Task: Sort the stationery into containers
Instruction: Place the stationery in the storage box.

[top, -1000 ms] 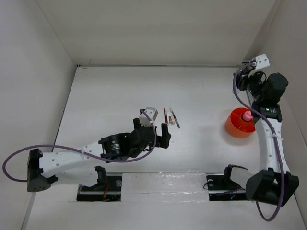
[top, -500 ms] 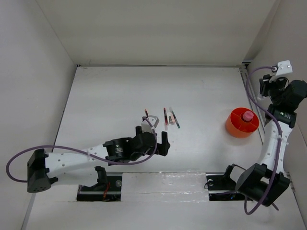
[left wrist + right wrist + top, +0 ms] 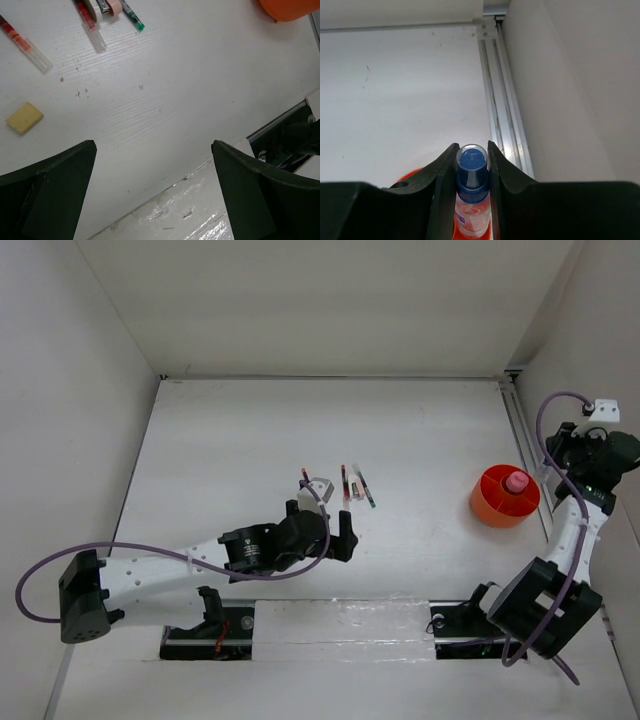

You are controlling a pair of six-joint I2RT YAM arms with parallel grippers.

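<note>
- the right gripper [image 3: 472, 148] is clamped on the clear bottle with blue cap [image 3: 471, 210], held upright between its fingers. that looks meant for a straight drop into the orange tub [image 3: 488, 508], whose rim shows just beneath it.
- the pink-capped cylinder [image 3: 516, 482] already stands in that tub.
- the left gripper [image 3: 152, 185] hangs spread wide and empty, near the tan eraser [image 3: 23, 117] and the green pen [image 3: 131, 12] — probably lining up for one.
- white table [image 3: 230, 440], plain white walls, and a metal rail [image 3: 499, 100] along the right edge.
</note>
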